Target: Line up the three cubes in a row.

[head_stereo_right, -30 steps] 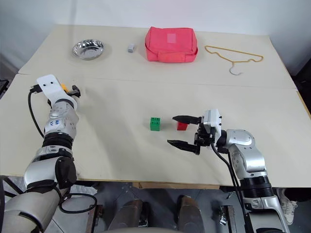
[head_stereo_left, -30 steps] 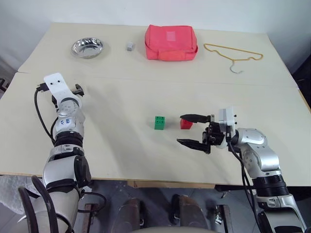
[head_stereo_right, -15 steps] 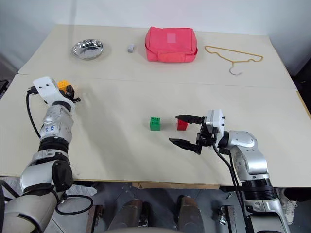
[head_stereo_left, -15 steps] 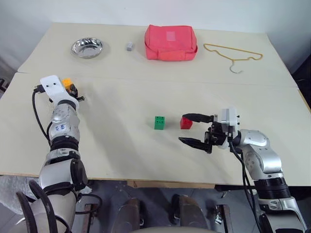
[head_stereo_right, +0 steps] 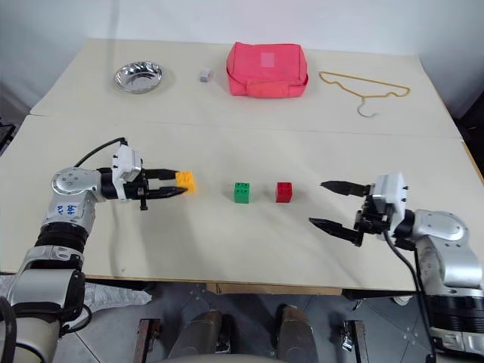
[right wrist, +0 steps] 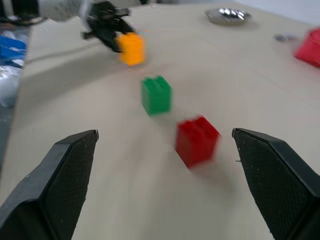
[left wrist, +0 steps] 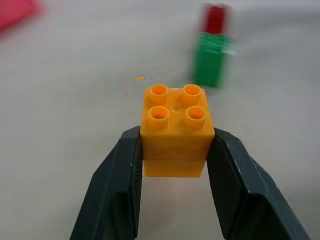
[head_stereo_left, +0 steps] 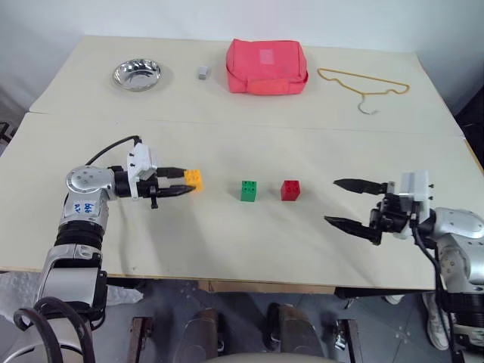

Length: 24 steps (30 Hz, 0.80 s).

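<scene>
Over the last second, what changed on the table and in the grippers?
The left gripper closed on the orange-yellow brick near the table's left edge and swung it in toward the centre, to the left of the green brick. The right gripper, open, drew back to the right, away from the red brick. The green and red bricks stayed where they were, as did the bowl, pouch and hanger.

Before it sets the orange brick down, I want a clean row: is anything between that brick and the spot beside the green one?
Nothing visible. The left claw holds the orange brick, and bare table lies between it and the green brick.
</scene>
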{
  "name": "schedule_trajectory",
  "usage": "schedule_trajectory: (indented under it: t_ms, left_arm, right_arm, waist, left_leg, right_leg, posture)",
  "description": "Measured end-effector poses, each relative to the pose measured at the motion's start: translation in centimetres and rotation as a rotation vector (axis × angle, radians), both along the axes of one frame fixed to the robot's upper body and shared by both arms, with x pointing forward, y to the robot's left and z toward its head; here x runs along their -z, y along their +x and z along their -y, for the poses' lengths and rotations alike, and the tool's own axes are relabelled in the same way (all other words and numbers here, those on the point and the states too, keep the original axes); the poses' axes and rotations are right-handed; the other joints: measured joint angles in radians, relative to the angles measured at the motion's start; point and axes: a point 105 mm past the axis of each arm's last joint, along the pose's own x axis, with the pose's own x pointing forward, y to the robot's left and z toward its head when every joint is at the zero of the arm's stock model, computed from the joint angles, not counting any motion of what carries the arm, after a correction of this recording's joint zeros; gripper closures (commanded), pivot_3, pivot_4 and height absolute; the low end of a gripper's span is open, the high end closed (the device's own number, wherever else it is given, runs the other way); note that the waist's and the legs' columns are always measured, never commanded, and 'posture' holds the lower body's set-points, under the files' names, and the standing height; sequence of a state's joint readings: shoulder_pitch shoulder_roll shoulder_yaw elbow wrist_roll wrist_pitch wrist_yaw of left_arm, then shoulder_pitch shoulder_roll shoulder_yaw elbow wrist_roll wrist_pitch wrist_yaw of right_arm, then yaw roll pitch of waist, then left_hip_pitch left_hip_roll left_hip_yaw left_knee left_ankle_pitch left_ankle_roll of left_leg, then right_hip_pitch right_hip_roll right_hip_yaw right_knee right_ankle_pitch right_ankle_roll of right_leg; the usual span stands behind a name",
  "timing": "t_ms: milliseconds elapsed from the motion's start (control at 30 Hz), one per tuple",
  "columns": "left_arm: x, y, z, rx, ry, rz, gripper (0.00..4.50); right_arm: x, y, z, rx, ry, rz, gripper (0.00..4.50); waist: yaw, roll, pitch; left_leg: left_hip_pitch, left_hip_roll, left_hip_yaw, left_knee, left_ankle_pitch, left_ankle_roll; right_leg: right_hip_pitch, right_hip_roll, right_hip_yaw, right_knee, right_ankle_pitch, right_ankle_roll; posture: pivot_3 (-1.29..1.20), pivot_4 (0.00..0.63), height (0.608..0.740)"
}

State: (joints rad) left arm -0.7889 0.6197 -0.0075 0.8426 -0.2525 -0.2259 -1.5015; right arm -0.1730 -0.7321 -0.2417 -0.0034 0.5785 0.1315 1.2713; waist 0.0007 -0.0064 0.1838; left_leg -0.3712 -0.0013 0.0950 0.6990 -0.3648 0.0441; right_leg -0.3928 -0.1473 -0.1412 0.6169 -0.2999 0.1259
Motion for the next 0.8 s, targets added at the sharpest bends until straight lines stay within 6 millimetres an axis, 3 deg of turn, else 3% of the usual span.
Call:
schedule_trajectory:
  t_ms: [267, 500, 700, 733, 800]
  left_arm:
    - [-0.3, 1.4, 0.9, -0.005, -0.029, -0.009, 3.04]
    - [1.4, 1.5, 1.8, 0.019, 0.029, -0.038, 3.04]
    - [1.2, 1.7, 2.2, 0.034, 0.052, -0.031, 3.04]
    - [1.3, 1.7, 2.3, 0.035, 0.051, -0.034, 2.33]
    - [1.4, 1.8, 2.4, 0.032, 0.045, -0.045, 1.79]
  right_arm:
    - [1.0, -1.0, -0.3, 0.03, 0.01, -0.022, 0.0]
    - [1.0, -1.5, -0.6, 0.035, 0.02, -0.038, 0.0]
    - [0.7, -1.6, -0.5, 0.046, 0.019, -0.035, 0.0]
    - [0.7, -1.6, -0.4, 0.046, 0.019, -0.036, 0.0]
    - [0.7, -1.5, -0.5, 0.044, 0.02, -0.038, 0.0]
  waist:
    - [0.0, 0.0, 0.0]
    - [0.001, 0.0, 0.0]
    - [0.002, 0.0, 0.0]
    - [0.002, 0.0, 0.0]
    - [0.001, 0.0, 0.0]
  left_leg:
    - [0.0, 0.002, 0.0, 0.001, 0.0, 0.001]
    - [0.0, 0.001, -0.001, 0.001, 0.0, 0.001]
    - [0.0, 0.001, -0.001, 0.001, 0.0, 0.001]
    - [0.0, 0.002, -0.001, 0.001, 0.0, 0.001]
    - [0.0, 0.002, -0.001, 0.001, 0.001, 0.001]
  right_leg:
    - [0.0, -0.001, 0.0, 0.001, 0.0, 0.0]
    - [0.0, -0.001, 0.0, 0.001, 0.0, 0.0]
    - [0.0, -0.001, 0.0, 0.001, 0.0, 0.0]
    - [0.0, -0.001, 0.0, 0.001, 0.0, 0.0]
    - [0.0, -0.001, 0.0, 0.001, 0.0, 0.0]
  posture:
    - [0.0, 0.15, 0.74]
    - [0.0, 0.15, 0.74]
    - [0.0, 0.15, 0.74]
    - [0.0, 0.15, 0.74]
    - [0.0, 0.15, 0.74]
